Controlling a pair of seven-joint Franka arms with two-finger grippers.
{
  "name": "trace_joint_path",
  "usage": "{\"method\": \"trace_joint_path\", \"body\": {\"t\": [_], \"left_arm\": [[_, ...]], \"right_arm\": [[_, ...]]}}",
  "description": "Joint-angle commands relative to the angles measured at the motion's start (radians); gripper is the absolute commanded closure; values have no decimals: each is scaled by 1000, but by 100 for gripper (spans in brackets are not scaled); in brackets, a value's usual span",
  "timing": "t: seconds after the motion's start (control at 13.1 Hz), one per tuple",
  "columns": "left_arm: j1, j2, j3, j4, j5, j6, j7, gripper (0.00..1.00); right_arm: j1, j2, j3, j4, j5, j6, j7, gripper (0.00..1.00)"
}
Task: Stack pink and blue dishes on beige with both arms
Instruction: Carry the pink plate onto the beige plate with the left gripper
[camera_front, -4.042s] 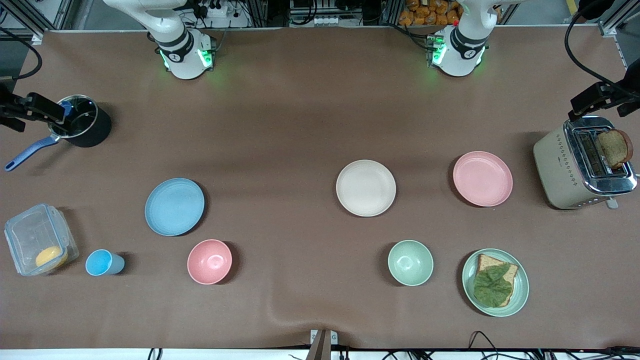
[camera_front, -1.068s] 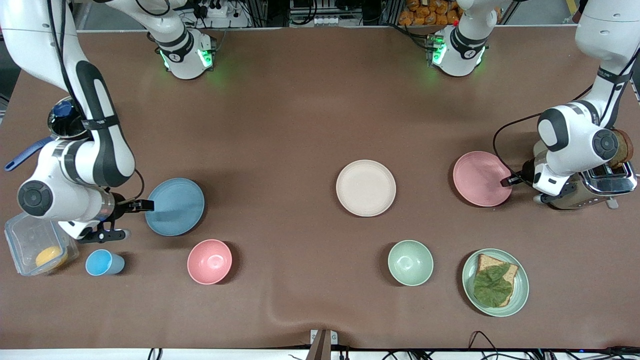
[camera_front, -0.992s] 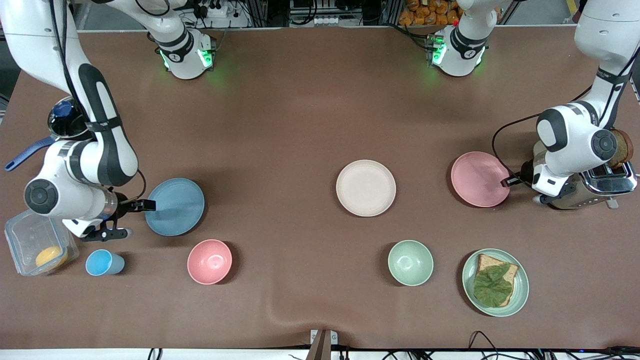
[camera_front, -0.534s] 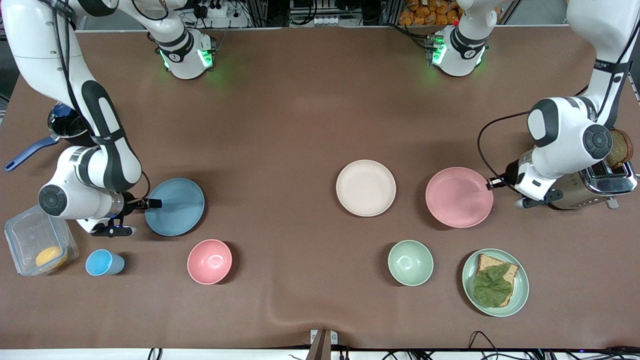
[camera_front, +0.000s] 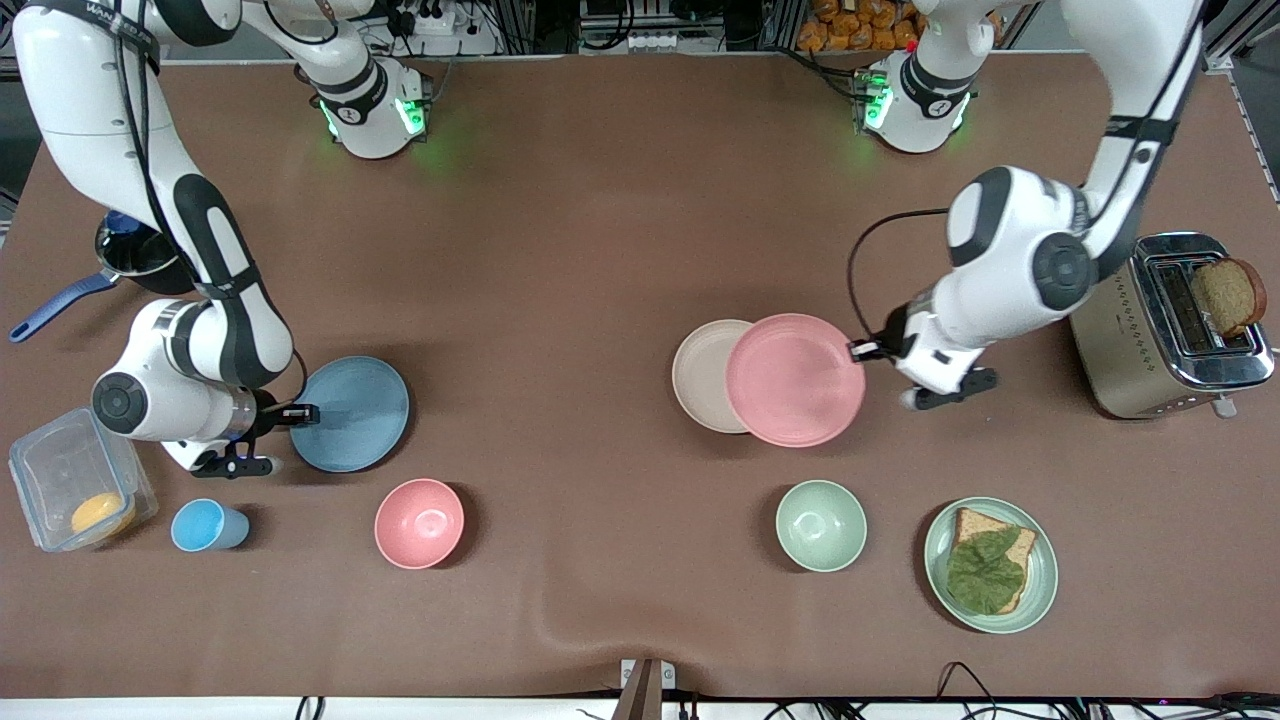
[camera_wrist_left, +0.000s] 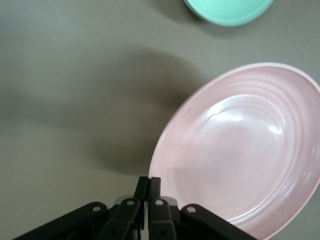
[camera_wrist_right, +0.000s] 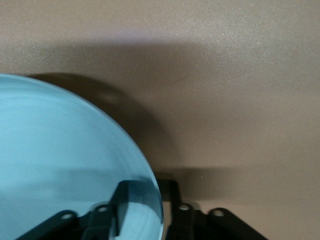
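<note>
I note brown table (camera_front: 600, 250), wrinkle in cover at edge nearest front camera. On surface: beige plate (camera_front: 700, 375) mid-table; blue plate (camera_front: 350, 413), pink bowl (camera_front: 419, 523), blue cup (camera_front: 205, 526), clear container (camera_front: 75, 490), dark saucepan (camera_front: 135, 258) toward right arm's end; green bowl (camera_front: 821, 525), green plate (camera_front: 990, 565) with bread, toaster (camera_front: 1165, 325) toward left arm's end.

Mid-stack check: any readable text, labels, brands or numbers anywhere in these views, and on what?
Right arm's upper link: dark lettering, too small to read.
Right arm's base: small white mark on black band, unreadable.
No text on the pink plate in the left end effector, the blue plate in the right end effector, or the toaster.
</note>
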Motion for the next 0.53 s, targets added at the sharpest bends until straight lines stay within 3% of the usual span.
{"method": "trace_joint_path", "body": {"t": [0.0, 0.46], "left_arm": [[-65, 84, 8, 28, -4, 51, -85, 100], [-84, 184, 8, 10, 42, 119, -105, 100]], "right_arm": [[-7, 3, 9, 3, 13, 8, -23, 100], [2, -49, 12, 11, 13, 0, -98, 100]]}}
